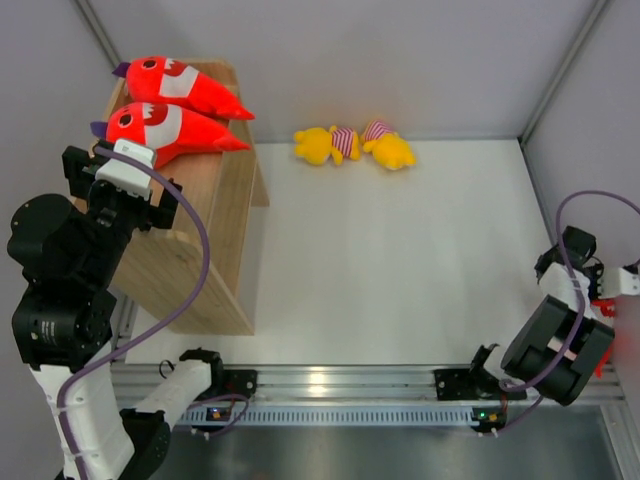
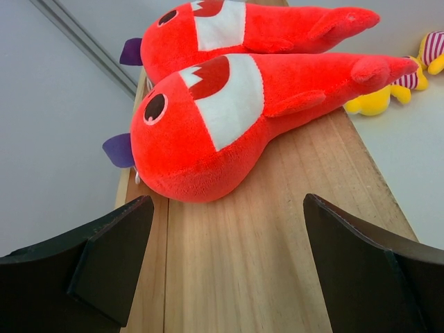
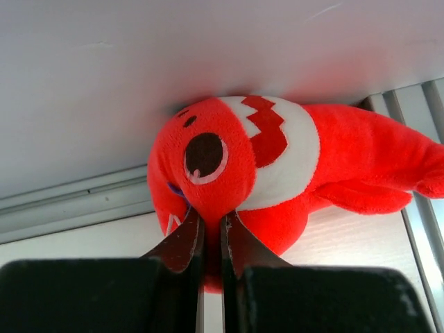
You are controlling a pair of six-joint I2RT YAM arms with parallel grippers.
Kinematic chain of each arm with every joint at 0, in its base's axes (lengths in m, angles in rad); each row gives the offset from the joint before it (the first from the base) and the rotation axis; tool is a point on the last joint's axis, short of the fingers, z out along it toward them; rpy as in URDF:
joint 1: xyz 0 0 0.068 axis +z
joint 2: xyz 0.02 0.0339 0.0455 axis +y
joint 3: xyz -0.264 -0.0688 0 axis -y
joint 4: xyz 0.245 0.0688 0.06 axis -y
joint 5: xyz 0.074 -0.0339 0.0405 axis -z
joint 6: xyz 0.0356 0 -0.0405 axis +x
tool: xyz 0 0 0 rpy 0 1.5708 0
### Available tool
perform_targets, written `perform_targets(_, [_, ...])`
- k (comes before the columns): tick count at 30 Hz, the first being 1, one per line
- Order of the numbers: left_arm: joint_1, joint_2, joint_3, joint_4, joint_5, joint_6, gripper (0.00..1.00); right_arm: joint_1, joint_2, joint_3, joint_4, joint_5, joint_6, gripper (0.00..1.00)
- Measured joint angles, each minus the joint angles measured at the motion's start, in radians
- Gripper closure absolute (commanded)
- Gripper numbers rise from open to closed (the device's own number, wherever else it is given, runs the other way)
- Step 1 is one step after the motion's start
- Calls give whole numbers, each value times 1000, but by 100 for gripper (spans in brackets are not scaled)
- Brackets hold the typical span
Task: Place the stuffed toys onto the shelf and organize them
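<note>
On the left side of the white table [image 1: 400, 280] stands the wooden shelf [image 1: 205, 255], and two red sharks lie side by side along its top, touching each other, their heads toward the left wall and their tails pointing right. The far shark [image 1: 180, 85] sits at the back end of the top, and the near shark [image 1: 165, 128] lies just in front of it, white belly and dark eye turned up toward the left wrist camera. The left gripper [image 2: 227, 208] hovers over the bare wood just short of the near shark, its two black fingers spread wide and holding nothing. At the far edge of the table, well apart from the shelf, two yellow toys with red-and-white stripes lie touching: the left yellow toy [image 1: 322, 145] and the right yellow toy [image 1: 390, 148]. On the right side of the table, the third shark [image 3: 277, 159] lies against the grey wall [image 3: 208, 48], head to the left in the right wrist view. The right gripper [image 3: 211, 222] has its fingers drawn narrow, pinching a fold of red plush at the lower edge of that shark's head. From above, only a sliver of red shows beside the right arm.
</note>
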Motion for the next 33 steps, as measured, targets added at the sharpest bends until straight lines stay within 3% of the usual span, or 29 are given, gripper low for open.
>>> perform_targets(6, [-4, 0, 2, -3, 0, 0, 5, -21, -199, -154, 165, -140, -104, 100])
perform_targets(10, [-5, 2, 3, -5, 15, 0, 6, 68, -299, -144, 174, -184, -169, 100])
perform_targets(21, [-4, 20, -7, -18, 251, 0, 7, 686, -417, 141, 192, -110, -267, 100])
perform_targets(33, [-8, 87, 2, -61, 449, -15, 1, 1493, -266, 465, 322, 30, -483, 100])
